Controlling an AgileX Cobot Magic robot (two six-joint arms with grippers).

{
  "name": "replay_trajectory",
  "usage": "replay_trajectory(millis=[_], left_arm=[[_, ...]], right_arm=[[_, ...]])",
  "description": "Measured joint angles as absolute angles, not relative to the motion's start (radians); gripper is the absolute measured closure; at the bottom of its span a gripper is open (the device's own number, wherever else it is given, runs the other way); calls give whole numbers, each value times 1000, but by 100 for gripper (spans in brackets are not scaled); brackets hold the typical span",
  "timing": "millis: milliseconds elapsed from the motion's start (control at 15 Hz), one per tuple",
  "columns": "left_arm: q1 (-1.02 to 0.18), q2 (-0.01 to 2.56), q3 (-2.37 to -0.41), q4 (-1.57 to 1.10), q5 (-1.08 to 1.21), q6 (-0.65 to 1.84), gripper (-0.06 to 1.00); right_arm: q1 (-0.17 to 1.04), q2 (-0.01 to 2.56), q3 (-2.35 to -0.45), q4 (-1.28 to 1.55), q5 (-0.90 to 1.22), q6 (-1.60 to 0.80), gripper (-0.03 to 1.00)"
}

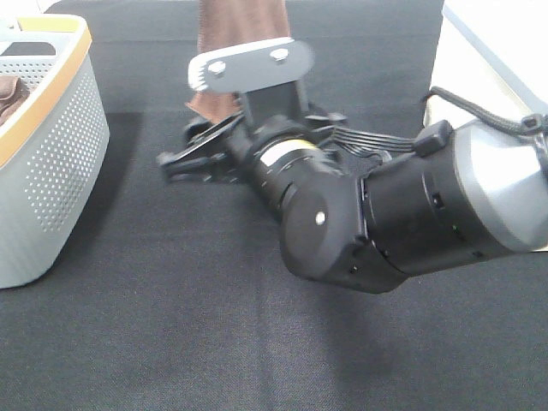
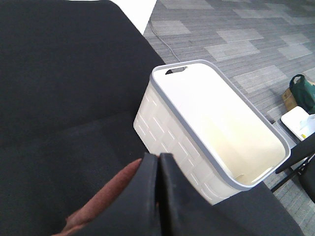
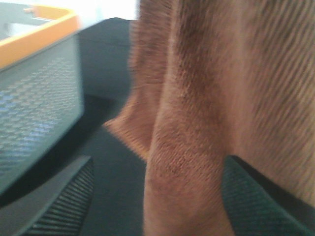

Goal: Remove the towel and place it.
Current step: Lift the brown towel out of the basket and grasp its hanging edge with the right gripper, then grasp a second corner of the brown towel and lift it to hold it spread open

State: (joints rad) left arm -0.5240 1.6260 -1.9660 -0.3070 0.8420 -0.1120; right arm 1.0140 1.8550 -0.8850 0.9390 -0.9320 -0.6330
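The brown towel (image 1: 241, 24) hangs down from above the exterior high view's top edge, its lower end behind my right arm's grey wrist bracket. My left gripper (image 2: 158, 187) is shut on the towel (image 2: 106, 196); this gripper is out of the exterior high view. My right gripper (image 1: 182, 147) is open, with one finger on each side of the hanging towel (image 3: 197, 113). In the right wrist view the gripper (image 3: 157, 206) has its fingers (image 3: 59, 206) wide apart and the cloth fills the gap between them. No white tag shows.
A white perforated basket with an orange rim (image 1: 51, 154) stands at the left on the black table, with another brown cloth (image 1: 8, 94) inside. The left wrist view shows a white bin with a grey rim (image 2: 197, 147) on the table.
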Motion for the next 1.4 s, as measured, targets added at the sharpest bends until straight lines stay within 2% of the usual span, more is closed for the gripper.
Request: replay_trajectory(millis=[333, 800, 1067, 1133, 1400], left_arm=[[-524, 1620, -1966, -264, 842, -109, 94], [-524, 1620, -1966, -260, 842, -86, 94], [-524, 1620, -1966, -260, 841, -71, 94], [-524, 1620, -1966, -260, 840, -69, 94], [-524, 1620, -1966, -257, 838, -68, 94]], right_arm=[[1014, 1855, -885, 1108, -976, -746, 25], [1014, 1854, -885, 1169, -1132, -863, 24], [1014, 1843, -885, 1175, -1129, -887, 26], [1014, 1843, -885, 1175, -1127, -904, 30], [1014, 1843, -885, 1175, -1079, -977, 63]])
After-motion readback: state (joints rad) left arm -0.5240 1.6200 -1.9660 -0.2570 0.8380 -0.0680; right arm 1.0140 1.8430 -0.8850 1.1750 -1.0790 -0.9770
